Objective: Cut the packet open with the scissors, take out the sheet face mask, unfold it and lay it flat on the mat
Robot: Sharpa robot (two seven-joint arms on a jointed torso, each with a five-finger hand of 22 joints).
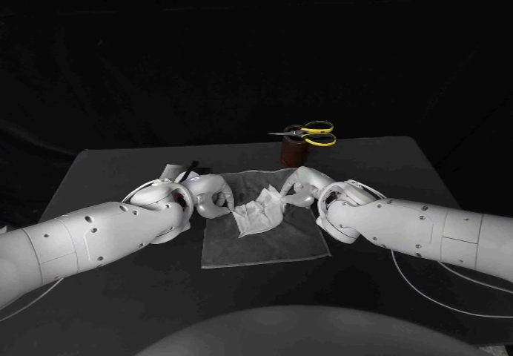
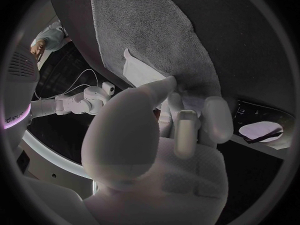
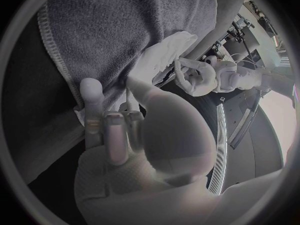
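- Sheet face mask (image 1: 260, 211) lies on the mat (image 1: 267, 248), near the mat's far half. It is rumpled and only partly opened, stretched between the two hands.
- Left hand (image 1: 210, 196) has its fingers narrowed on the mask's near-left edge. The left wrist view shows thumb and fingers (image 2: 186, 127) closed over the white sheet (image 2: 140, 70) where it meets the grey mat (image 2: 156, 25).
- Right hand (image 1: 304, 185) pinches the mask's opposite end, which lifts slightly off the mat toward it. In the right wrist view the fingers (image 3: 94, 102) reach down to the mat's edge.
- Right wrist view also catches the left hand (image 3: 199, 77) gripping the mask (image 3: 164, 52).
- Packet (image 1: 171, 172) lies on the surface just behind the left hand.
- Scissors (image 1: 310, 133), yellow-handled, lie across the top of a dark holder (image 1: 294, 152) beyond the mat.
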